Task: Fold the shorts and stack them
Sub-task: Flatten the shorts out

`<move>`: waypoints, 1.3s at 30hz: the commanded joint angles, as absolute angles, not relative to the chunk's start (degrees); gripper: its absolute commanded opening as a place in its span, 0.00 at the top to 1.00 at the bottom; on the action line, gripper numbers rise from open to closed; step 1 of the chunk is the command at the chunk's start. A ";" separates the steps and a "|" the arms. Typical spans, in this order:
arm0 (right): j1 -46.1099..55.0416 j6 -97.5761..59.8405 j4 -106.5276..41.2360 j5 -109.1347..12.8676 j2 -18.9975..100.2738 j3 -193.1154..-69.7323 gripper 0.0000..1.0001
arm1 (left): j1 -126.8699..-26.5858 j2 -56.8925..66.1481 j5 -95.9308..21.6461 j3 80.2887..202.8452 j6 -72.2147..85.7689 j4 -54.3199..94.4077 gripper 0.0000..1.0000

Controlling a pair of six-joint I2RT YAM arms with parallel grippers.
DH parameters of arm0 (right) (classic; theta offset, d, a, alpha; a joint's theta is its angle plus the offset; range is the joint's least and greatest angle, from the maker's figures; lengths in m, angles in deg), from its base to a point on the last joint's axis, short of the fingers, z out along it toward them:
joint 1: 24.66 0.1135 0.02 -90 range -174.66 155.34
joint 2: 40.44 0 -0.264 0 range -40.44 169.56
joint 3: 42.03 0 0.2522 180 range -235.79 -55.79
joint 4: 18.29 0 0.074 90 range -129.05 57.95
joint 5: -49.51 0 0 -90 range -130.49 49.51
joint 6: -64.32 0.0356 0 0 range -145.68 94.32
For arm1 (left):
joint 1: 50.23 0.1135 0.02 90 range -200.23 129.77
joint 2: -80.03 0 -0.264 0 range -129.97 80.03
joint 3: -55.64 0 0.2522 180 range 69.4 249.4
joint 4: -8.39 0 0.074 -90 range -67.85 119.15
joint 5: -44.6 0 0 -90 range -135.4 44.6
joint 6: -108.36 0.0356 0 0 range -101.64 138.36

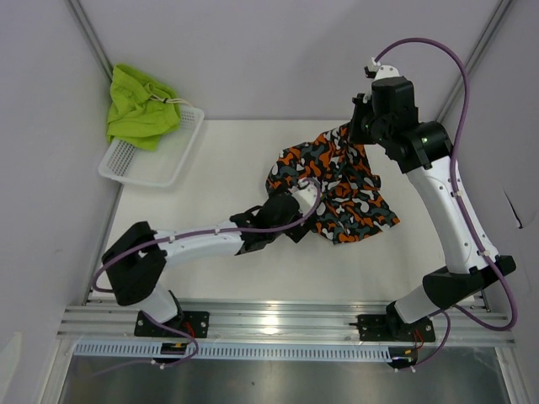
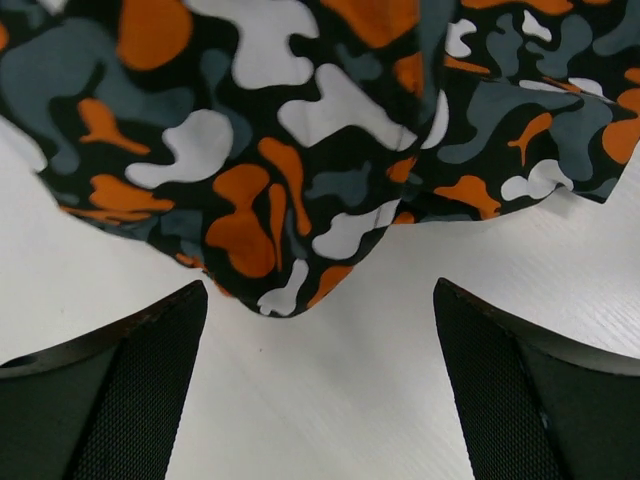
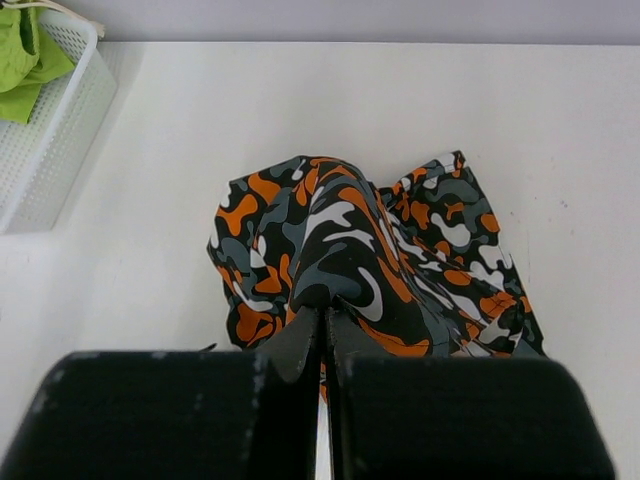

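Observation:
The camo shorts (image 1: pixel 337 183), orange, black, grey and white, lie crumpled on the table right of centre. My right gripper (image 1: pixel 357 126) is shut on their far edge and lifts it; in the right wrist view the fingers (image 3: pixel 327 318) pinch a raised fold of the camo shorts (image 3: pixel 340 230). My left gripper (image 1: pixel 296 220) is open and empty, low over the table at the shorts' near left edge; in the left wrist view its fingers (image 2: pixel 140 390) flank bare table just short of the camo hem (image 2: pixel 280 290). The lime green shorts (image 1: pixel 139 108) lie bunched in the basket.
A white mesh basket (image 1: pixel 150 164) stands at the far left of the table, also in the right wrist view (image 3: pixel 50 140). Grey walls close in the back and sides. An aluminium rail (image 1: pixel 286 316) runs along the near edge.

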State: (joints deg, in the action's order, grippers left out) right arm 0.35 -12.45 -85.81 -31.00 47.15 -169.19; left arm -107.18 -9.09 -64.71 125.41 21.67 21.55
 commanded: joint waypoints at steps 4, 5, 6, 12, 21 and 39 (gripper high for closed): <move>-0.58 -13.20 -85.40 -32.85 47.45 -171.45 1.00 | -109.47 -16.81 -65.88 135.22 27.23 25.31 0.11; -0.84 -13.11 -85.31 -32.93 47.36 -171.45 1.00 | -109.47 -18.30 -66.14 136.36 27.32 25.75 0.13; -0.93 -13.11 -85.31 -33.28 47.27 -171.45 1.00 | -109.47 -19.27 -66.67 137.85 27.32 26.27 0.15; -1.90 -12.94 -85.40 -33.99 46.66 -171.37 1.00 | -109.47 -26.30 -72.54 144.88 26.97 32.07 0.61; -3.74 -12.41 -86.10 -35.31 45.69 -171.28 1.00 | -109.12 -20.18 -78.90 141.73 23.90 37.95 1.00; -10.95 -10.21 -85.84 -35.84 46.39 -166.01 1.00 | -103.84 -18.11 -33.27 153.42 17.57 63.56 0.98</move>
State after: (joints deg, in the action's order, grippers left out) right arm -9.85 -10.70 -86.99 -35.24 45.07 -165.39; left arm -106.00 -12.32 -38.90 151.72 18.30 61.06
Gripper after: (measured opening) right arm 0.006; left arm 0.017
